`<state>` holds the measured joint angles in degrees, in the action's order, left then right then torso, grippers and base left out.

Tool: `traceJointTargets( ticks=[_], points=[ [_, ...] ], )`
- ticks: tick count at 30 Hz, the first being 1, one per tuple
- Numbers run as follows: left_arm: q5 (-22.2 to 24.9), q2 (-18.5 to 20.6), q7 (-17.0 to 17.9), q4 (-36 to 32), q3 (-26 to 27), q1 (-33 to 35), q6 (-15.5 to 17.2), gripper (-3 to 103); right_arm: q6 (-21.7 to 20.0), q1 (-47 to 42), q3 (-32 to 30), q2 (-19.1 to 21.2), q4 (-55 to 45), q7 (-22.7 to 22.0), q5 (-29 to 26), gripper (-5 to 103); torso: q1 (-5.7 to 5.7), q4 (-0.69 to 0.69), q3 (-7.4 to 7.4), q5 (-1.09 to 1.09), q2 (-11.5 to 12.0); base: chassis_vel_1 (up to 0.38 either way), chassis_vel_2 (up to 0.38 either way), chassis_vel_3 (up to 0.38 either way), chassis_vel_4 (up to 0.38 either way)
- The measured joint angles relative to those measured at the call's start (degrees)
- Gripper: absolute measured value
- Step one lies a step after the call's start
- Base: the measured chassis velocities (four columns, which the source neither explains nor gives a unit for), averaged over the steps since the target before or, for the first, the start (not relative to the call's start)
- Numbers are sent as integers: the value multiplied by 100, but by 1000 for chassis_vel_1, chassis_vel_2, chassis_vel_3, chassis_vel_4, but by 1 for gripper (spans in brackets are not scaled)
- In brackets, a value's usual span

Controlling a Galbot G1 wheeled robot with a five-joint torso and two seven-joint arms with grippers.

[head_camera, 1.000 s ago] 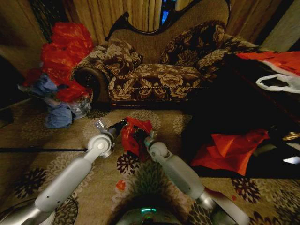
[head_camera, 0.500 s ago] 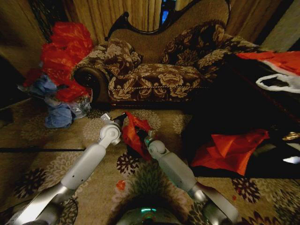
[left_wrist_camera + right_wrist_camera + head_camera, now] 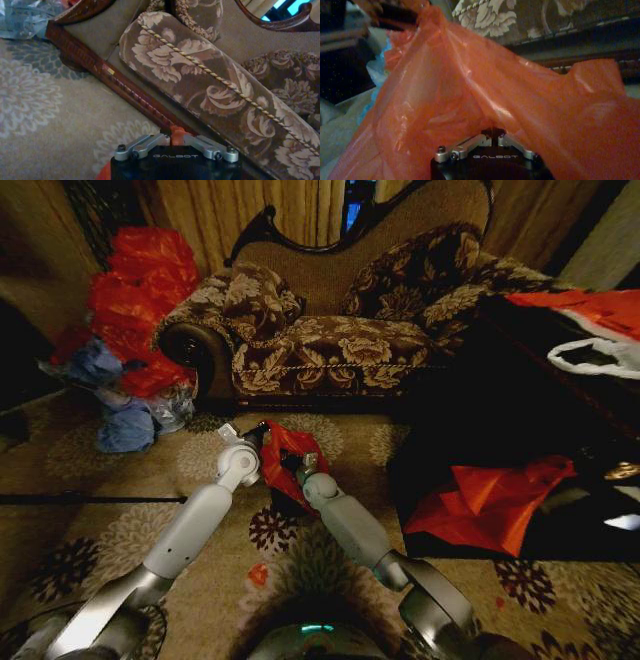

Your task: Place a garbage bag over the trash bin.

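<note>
Both grippers, left (image 3: 173,144) and right (image 3: 494,139), pinch the garbage bag (image 3: 287,460) (thin film); over-stretching could tear it.

Dim, warm indoor lighting throughout the head view, with heavy shadow over the dark low table (image 3: 520,430) at right and the corners fading to near black. Marked barrel distortion toward the edges, bowing the brown floral upholstered sofa (image 3: 330,330). Soft focus and grain in both wrist views, with glossy highlights on the thin crinkly red plastic garbage bag (image 3: 485,97) close to the lens.
</note>
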<state>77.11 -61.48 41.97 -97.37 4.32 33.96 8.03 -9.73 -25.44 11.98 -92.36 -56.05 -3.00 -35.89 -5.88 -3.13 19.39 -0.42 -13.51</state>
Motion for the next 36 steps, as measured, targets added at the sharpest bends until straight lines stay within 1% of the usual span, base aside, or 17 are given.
traceJointTargets(
  ticks=[2,3,6,7,9,11,13,15,17,19,24,27,30,32,36],
  points=[
    [-49,-38,22,-11,20,48,0,0,-101,40,63,2,95,-10,-196,0,0,2,0,0,0,0,0,0,0],
    [-49,-38,22,-11,20,48,0,0,-101,40,63,2,95,-10,-196,0,0,2,0,0,0,0,0,0,0],
    [-138,-120,117,-11,46,112,-4,0,-504,103,219,9,92,-209,-1029,0,0,1,0,0,0,0,0,0,0],
    [-138,-120,117,-11,46,112,-4,0,-504,103,219,9,92,-209,-1029,0,0,1,0,0,0,0,0,0,0],
    [-190,-194,163,4,63,127,-4,0,-724,158,360,10,90,-337,-1415,0,0,2,0,0,0,0,0,0,0],
    [-214,-227,180,22,67,127,-4,0,-805,182,389,10,110,-369,-1504,0,1,2,0,0,0,0,0,0,0],
    [-299,-329,234,79,73,132,15,0,-1029,258,467,13,219,-528,-1778,0,0,1,0,0,0,0,0,0,0],
    [-343,-409,257,109,81,155,24,0,-1127,330,506,14,303,-594,-1909,0,0,1,0,0,0,0,0,0,0],
    [-364,-462,283,137,91,173,31,0,-1178,385,514,14,386,-607,-1953,0,1,2,0,1,0,0,0,0,0],
    [-451,-602,409,250,108,207,100,0,-1286,524,485,15,669,-611,-2041,0,0,3,0,0,0,0,0,0,0],
    [-552,-740,515,421,131,245,224,0,-1310,640,417,18,980,-578,-2047,0,0,0,0,0,0,0,0,0,0],
    [-753,-883,647,741,139,275,465,0,-1322,681,356,19,1203,-511,-2030,0,0,2,1,0,0,0,0,0,0],
    [-824,-924,691,867,135,279,512,0,-1325,673,345,19,1226,-495,-2023,0,0,2,0,1,0,0,0,0,0],
    [-1009,-984,708,1063,112,290,559,0,-1347,641,338,19,1237,-485,-2023,0,1,2,0,0,0,0,0,0,0],
    [-1096,-1022,716,1187,100,290,566,0,-1364,630,332,18,1246,-467,-2021,0,1,1,-1,0,0,0,0,0,0]
  ],
)
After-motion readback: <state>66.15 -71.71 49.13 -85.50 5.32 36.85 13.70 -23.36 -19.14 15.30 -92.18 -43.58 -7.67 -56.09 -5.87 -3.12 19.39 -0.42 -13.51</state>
